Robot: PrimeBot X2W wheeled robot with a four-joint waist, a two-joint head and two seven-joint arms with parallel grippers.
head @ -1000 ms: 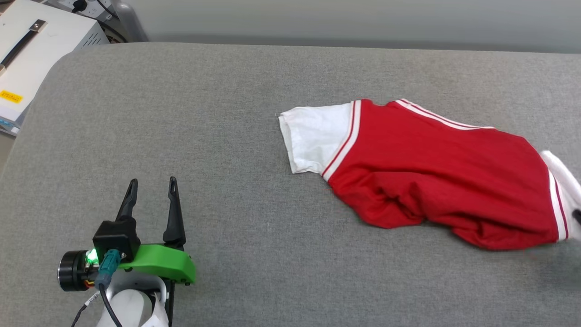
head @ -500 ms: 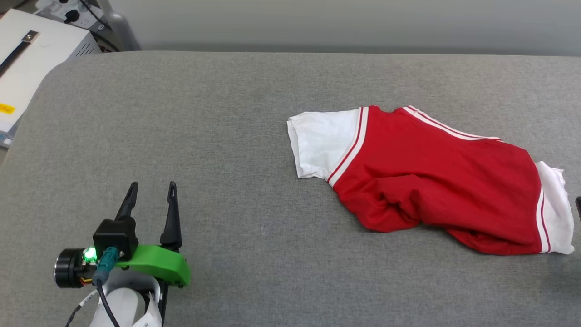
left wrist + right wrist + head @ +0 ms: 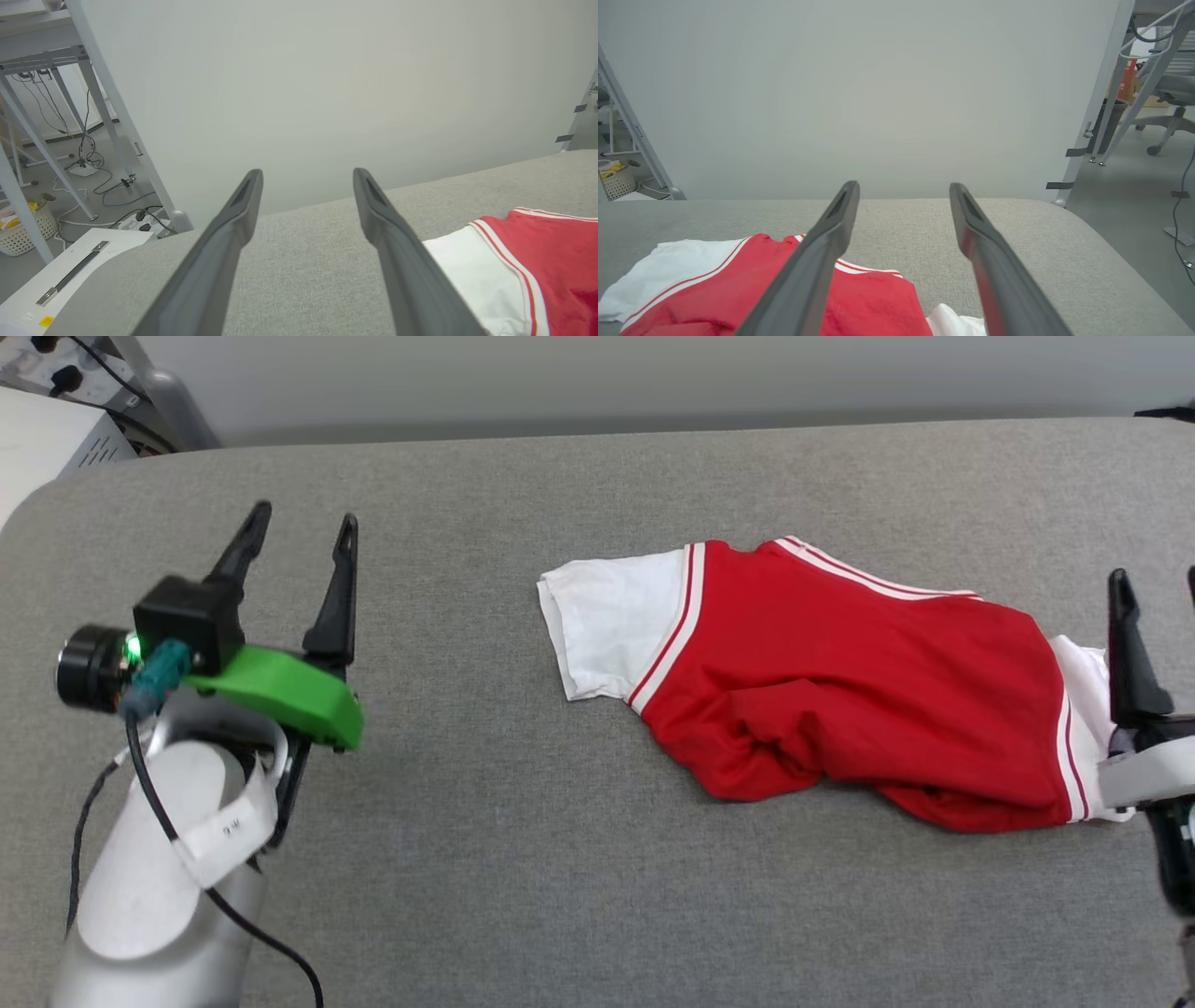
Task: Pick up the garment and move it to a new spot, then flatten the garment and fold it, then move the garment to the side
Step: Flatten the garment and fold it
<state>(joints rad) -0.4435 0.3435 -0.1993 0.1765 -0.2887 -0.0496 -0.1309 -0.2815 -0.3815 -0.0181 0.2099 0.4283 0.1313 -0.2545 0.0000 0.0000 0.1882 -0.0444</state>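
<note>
though rumpled — garment [image 3: 840,681], table [image 3: 513,859] edges well apart

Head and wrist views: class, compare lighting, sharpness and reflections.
Head view: soft, even light, garment sharp, faint shadow under its folds. Left wrist view: left gripper soft-edged near the lens. Right wrist view: reddish sheen on one finger of the right gripper.

Rumpled red garment [image 3: 868,681], white short sleeves, red-and-white striped trim

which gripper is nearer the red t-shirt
Right. The right gripper is open beside the red t-shirt, at its right-hand white sleeve; the left gripper is open, well clear of the other sleeve.
</note>
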